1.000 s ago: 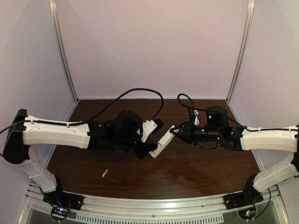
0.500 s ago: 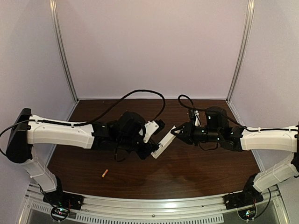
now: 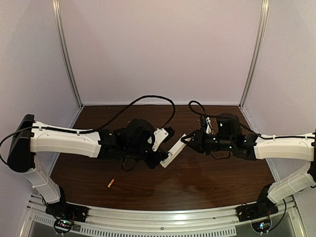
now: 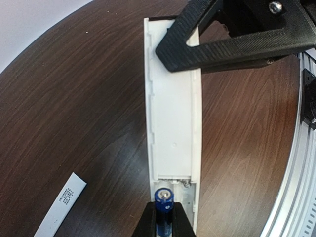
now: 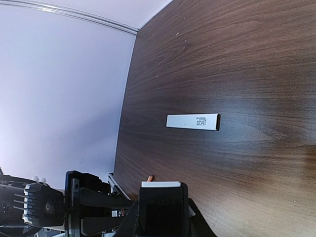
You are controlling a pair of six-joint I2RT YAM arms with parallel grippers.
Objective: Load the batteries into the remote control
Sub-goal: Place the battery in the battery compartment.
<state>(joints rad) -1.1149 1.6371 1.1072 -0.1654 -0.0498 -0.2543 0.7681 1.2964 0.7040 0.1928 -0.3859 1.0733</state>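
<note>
From above, the right gripper [image 3: 187,139] was clamped on the upper end of the remote [image 3: 173,150], holding it tilted over the table [image 3: 212,182]. The left gripper [image 3: 159,155] met the remote's lower end. One orange battery [image 3: 110,183] lay well apart, near the front edge.

The left wrist view showed the left gripper closed on one blue battery [image 4: 164,196], its tip at the mouth of the remote's open bay. One cover strip [image 4: 61,203] lay on the table. The step looked like seating the first battery, which would next need a straight push into the bay.

In the right wrist view, the remote's end sat between the closed jaws. In all there were two batteries, one remote and one strip.
</note>
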